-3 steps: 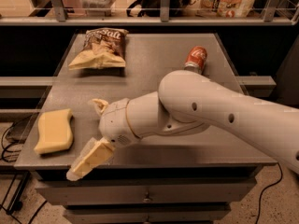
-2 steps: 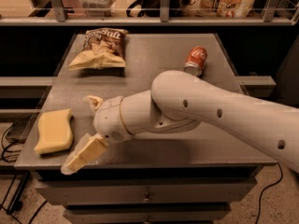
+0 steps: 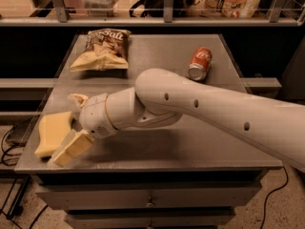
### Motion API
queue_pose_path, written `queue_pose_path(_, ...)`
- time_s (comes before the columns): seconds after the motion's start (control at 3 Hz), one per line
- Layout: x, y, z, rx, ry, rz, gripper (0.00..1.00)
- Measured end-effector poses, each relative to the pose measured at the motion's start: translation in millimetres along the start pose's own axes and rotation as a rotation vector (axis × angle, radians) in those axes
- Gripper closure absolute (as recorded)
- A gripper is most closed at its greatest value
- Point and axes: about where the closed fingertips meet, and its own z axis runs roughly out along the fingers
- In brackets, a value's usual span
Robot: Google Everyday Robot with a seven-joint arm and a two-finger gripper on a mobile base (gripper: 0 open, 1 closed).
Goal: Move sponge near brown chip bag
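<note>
At the counter's (image 3: 157, 46) front left corner lay the sponge (image 3: 46, 136), flat. The gripper (image 3: 64, 129) hung at its right side, fingers spread wide, one past the sponge's far edge and one over its near corner, with nothing clamped. Toward the back left sat the brown chip bag (image 3: 101, 49) — well apart from the sponge. A red soda can (image 3: 199, 63) lay on its side near the back right.

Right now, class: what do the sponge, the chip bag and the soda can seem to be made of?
The sponge: pale yellow foam, matte, with soft wavy edges. The brown chip bag: thin crinkled film, probably plastic, with a slight sheen. The red soda can: likely metal, with a shiny rim. The gripper is open, close beside the sponge.
</note>
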Motion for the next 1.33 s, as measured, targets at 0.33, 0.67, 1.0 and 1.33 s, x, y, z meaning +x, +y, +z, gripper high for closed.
queue_pose_path(0.33,1,-5,17,-0.029,-0.015,0.004,0.00)
queue_pose_path(0.67,1,-6,23,-0.040,-0.017,0.006,0.17)
queue_pose_path(1.0,0,-5,18,-0.020,-0.017,0.010,0.41)
queue_pose_path(1.33,-3,-3,-2,0.007,-0.053,0.019,0.64)
